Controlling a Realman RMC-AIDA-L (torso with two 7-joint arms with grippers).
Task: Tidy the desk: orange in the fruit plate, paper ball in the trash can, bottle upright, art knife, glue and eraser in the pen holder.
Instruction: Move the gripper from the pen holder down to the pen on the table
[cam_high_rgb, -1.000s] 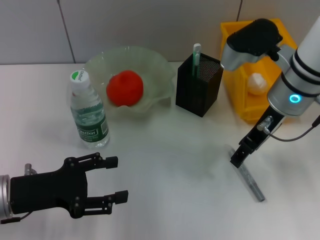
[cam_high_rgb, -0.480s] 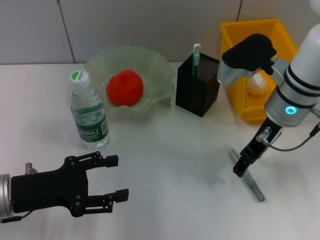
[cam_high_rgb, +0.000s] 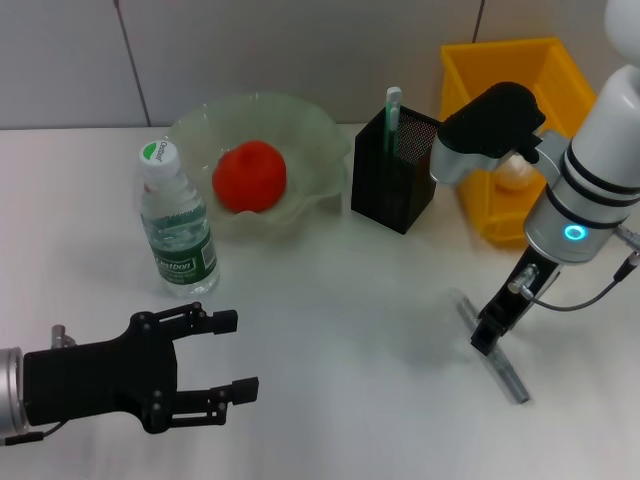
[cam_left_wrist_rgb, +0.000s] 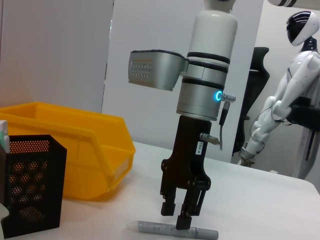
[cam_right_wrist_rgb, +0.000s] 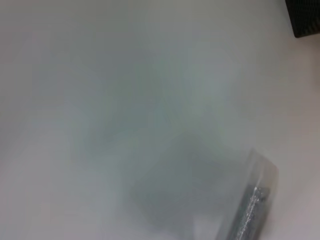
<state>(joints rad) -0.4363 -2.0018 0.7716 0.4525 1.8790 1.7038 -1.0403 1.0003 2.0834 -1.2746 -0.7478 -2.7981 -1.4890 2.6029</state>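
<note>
Art knife (cam_high_rgb: 492, 349) under right pincer (cam_high_rgb: 487, 338)

The orange (cam_high_rgb: 250, 176) lies in the fruit plate (cam_high_rgb: 300, 125), bottle (cam_high_rgb: 176, 225) to its left, pen holder (cam_high_rgb: 396, 170) to its right.

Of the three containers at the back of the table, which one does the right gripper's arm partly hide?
The yellow bin, with the paper ball inside. The green plate and black pen holder stand clear, left of it.
</note>
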